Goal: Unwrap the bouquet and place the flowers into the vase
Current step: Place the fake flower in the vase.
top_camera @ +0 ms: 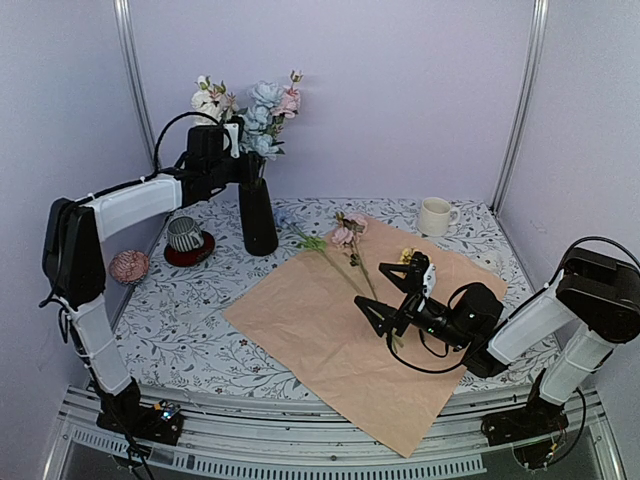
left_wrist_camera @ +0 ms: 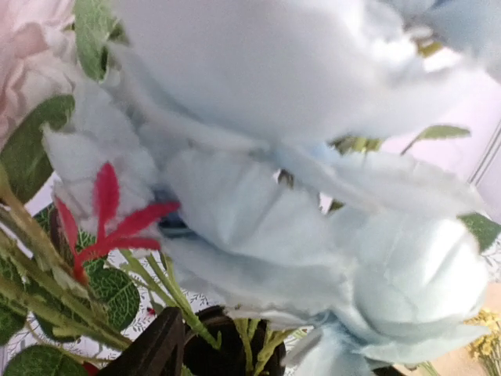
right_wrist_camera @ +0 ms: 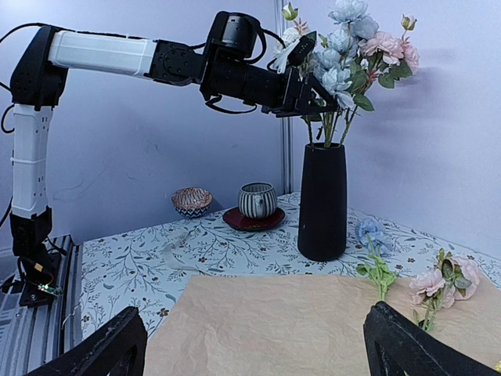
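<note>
Flowers (top_camera: 255, 105), pink, white and pale blue: most stand upright in the vase (top_camera: 258, 215), a tall matte-black cylinder at the back left of the worktop (top_camera: 190, 320). Remainder: a pink bloom (top_camera: 348, 232) on a long green stem and a yellow cluster (top_camera: 405, 255) lie on the tan paper (top_camera: 320, 350), which is spread flat mid-worktop; a pale blue bloom (right_wrist_camera: 371, 232) lies near the vase's foot. Left hand (top_camera: 245, 160): arm raised and stretched level from the left, hand at the stems just above the vase mouth, among the blooms. Its wrist view is filled with blue petals, with one dark finger (left_wrist_camera: 153, 352) at the bottom, but the hand is opening and has released. Right hand (top_camera: 372, 288): well above the paper, pointing toward the vase, fingers spread wide, grasping nothing. Also present: cream mug (top_camera: 434, 216), back right; striped cup (top_camera: 185, 233) on a red saucer (top_camera: 190, 255); small patterned bowl (top_camera: 129, 266), left edge.
</note>
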